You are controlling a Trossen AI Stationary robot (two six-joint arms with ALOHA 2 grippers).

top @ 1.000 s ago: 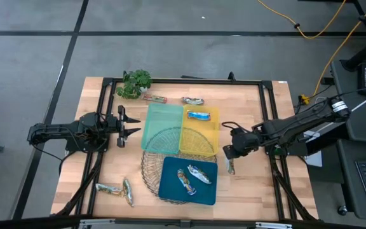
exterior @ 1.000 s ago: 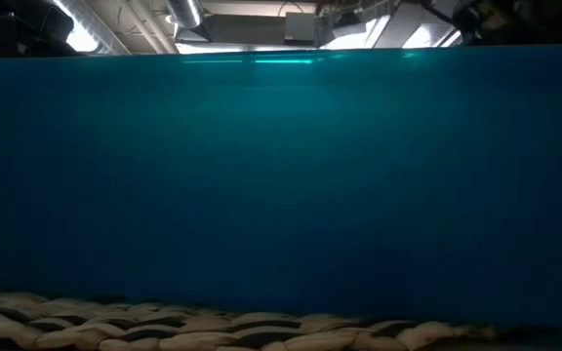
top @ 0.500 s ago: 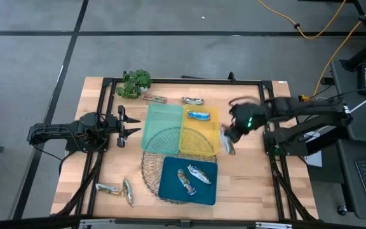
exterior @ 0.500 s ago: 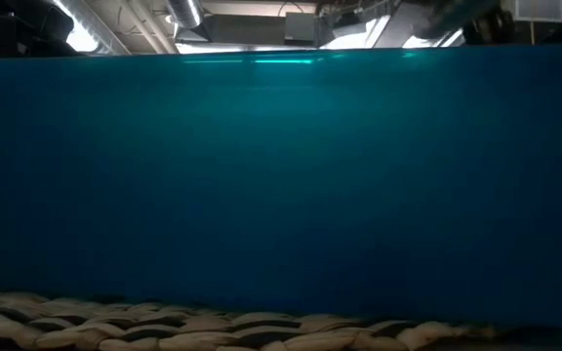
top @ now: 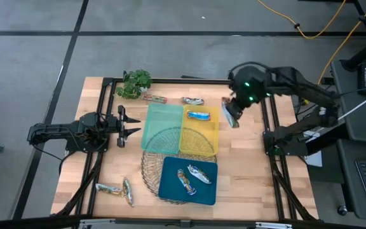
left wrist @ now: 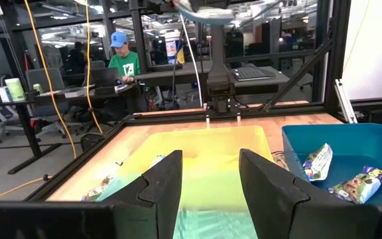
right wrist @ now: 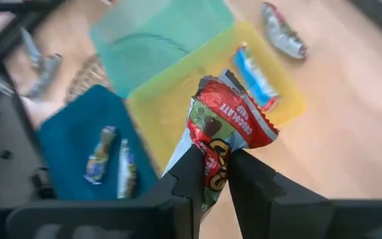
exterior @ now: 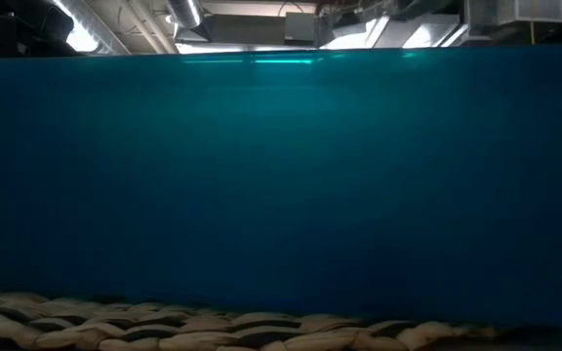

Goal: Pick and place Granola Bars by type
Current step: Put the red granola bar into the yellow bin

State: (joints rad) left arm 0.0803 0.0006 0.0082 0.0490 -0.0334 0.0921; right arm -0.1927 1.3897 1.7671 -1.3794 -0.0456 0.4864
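My right gripper (top: 232, 113) is shut on a red and silver granola bar (right wrist: 227, 126), high above the table at the right edge of the yellow tray (top: 210, 135). A blue bar (top: 199, 116) lies in that tray, and two bars (top: 184, 179) (top: 199, 173) lie in the blue tray (top: 170, 187). Loose bars lie on the table at the far side (top: 154, 98) (top: 193, 100) and at the near left (top: 108, 188) (top: 129, 192). My left gripper (top: 129, 125) waits open at the table's left, level, with nothing between its fingers. My right gripper pinches one end of the bar's wrapper (right wrist: 211, 166) between its two fingers (right wrist: 186, 182). The fingers slant down from above. The rest of the bar juts out past the fingertips, crinkled, lifted clear of the table and trays.
A light green tray (top: 162, 124) adjoins the yellow one, and both overlap a wire basket (top: 150, 166). A small green plant (top: 135, 83) stands at the far left corner. A black frame (top: 267, 102) rims the table. The blue tray's wall (exterior: 281, 175) fills the low view.
My right gripper has risen and swung toward the table's far edge, rolling its wrist. It carried the bar from the table beside the blue tray up to the yellow tray's right edge. The gripper stayed shut on the bar.
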